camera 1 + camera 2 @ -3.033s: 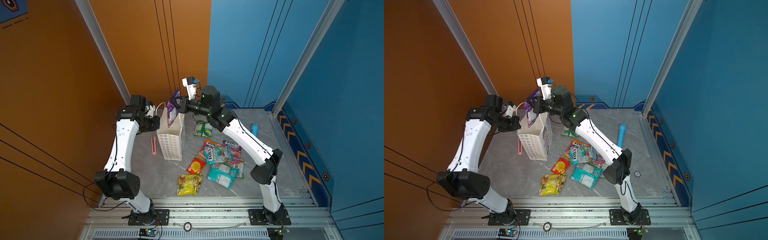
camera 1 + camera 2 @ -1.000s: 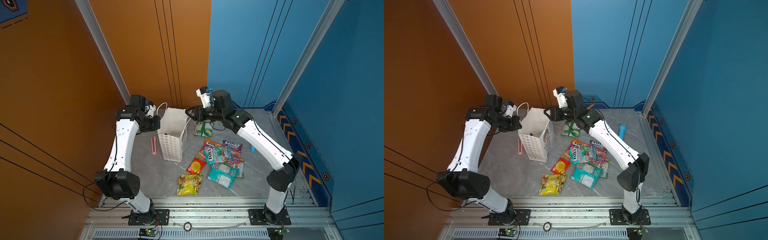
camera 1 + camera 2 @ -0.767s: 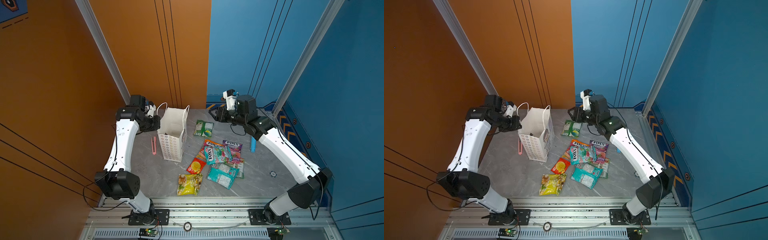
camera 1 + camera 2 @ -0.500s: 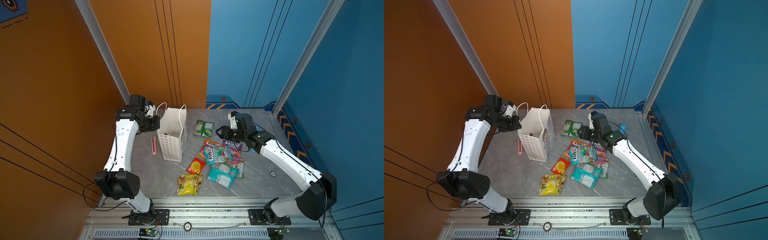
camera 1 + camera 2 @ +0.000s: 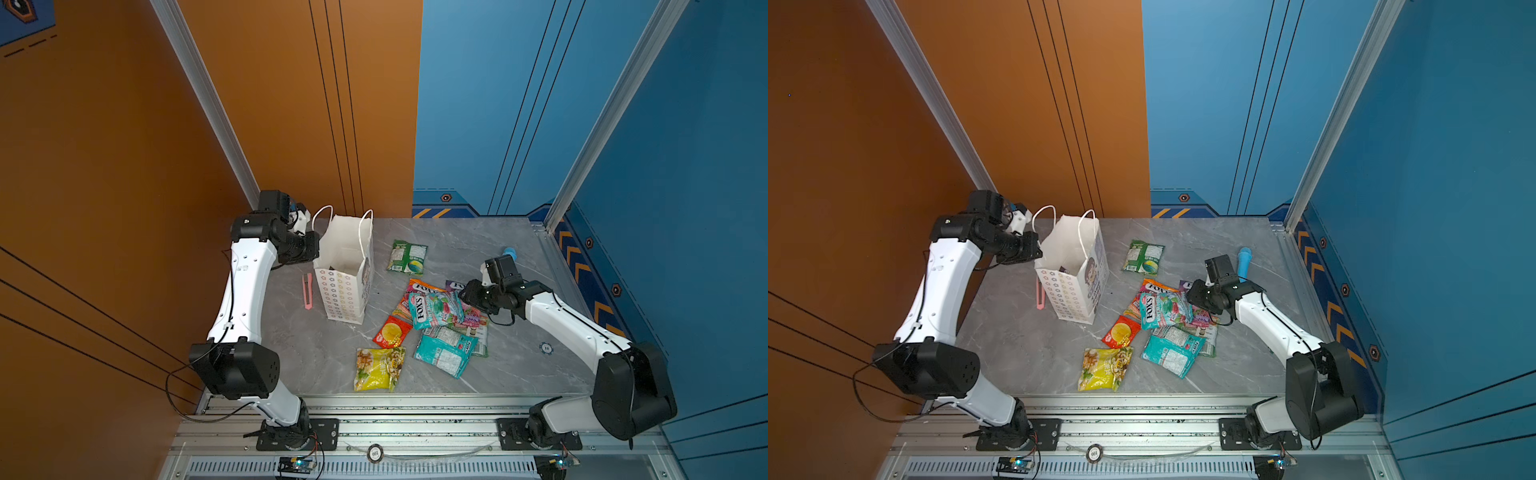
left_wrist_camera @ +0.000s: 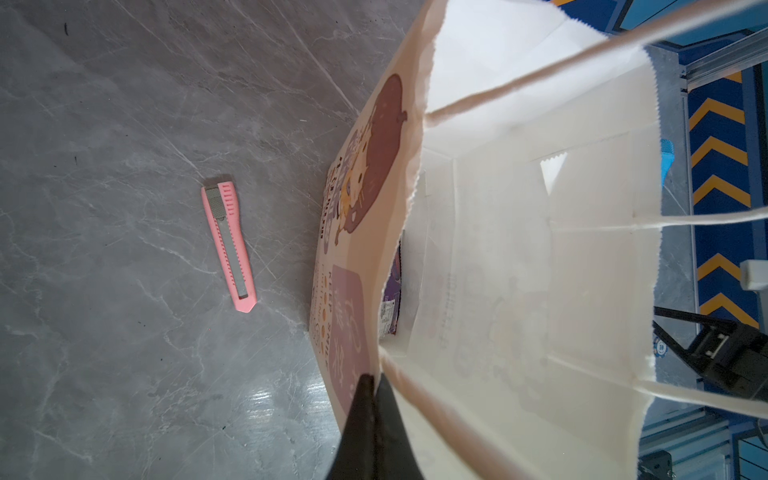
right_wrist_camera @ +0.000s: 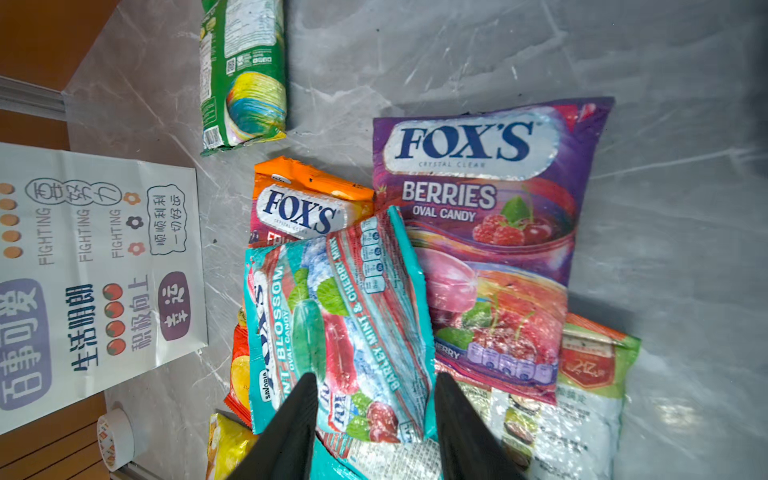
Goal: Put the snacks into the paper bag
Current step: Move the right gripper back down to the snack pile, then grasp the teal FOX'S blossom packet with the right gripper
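Purple packet [image 6: 392, 286] already inside paper bag [image 5: 345, 286]; remaining snacks [image 5: 440, 324] on surface [image 5: 498, 249] at its 3 o'clock; left tool [image 6: 370, 386] clenched on bag rim, right tool [image 7: 376, 399] spread astride teal packet [image 7: 332, 316], not gripping yet

Lying loose, eight: one orange FOX'S bag [image 5: 422, 287], one purple FOX'S bag [image 7: 490, 187], one teal FOX'S bag [image 5: 434, 309], one green packet [image 5: 407, 257], one green-and-white packet [image 7: 590, 399], one plain teal packet [image 5: 444, 355], one red packet [image 5: 390, 332], one yellow packet [image 5: 378, 368]. One purple packet [image 6: 392, 291] inside the single paper bag [image 5: 345, 291]. One pink utility knife [image 6: 228, 245], one blue cylinder [image 5: 1244, 259]
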